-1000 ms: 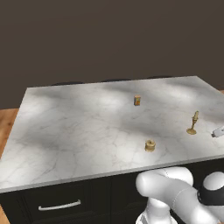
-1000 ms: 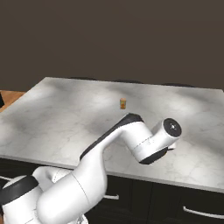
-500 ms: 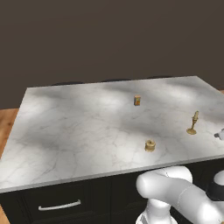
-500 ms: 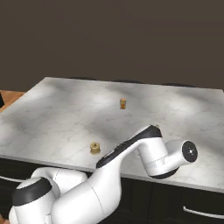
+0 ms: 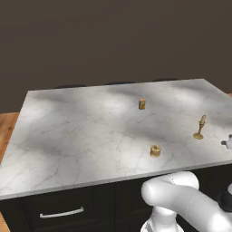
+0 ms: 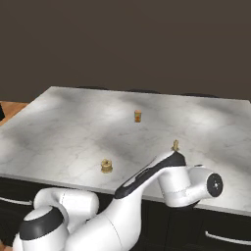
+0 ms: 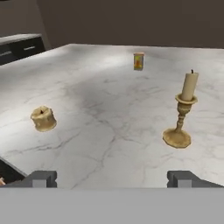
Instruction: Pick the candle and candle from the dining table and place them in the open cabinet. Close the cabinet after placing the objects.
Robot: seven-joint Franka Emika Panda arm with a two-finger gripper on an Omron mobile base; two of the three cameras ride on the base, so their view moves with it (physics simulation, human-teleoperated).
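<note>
On the marble table (image 5: 81, 136), toward the right edge of the left base frame, a cream taper candle in a brass candlestick (image 5: 200, 127) stands upright. A short stubby candle (image 5: 155, 151) sits apart from it, nearer the front edge, and a small orange box (image 5: 142, 103) rests farther back. At the bottom of the hand frame the claw (image 7: 112, 178) is spread wide and holds nothing, its tips low and level with the tabletop, probably lining up on the candlestick.

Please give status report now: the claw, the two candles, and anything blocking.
Claw open, empty, low at table edge. Taper candle upright just ahead; stubby candle off to the side. Small orange box farther back, not blocking.
</note>
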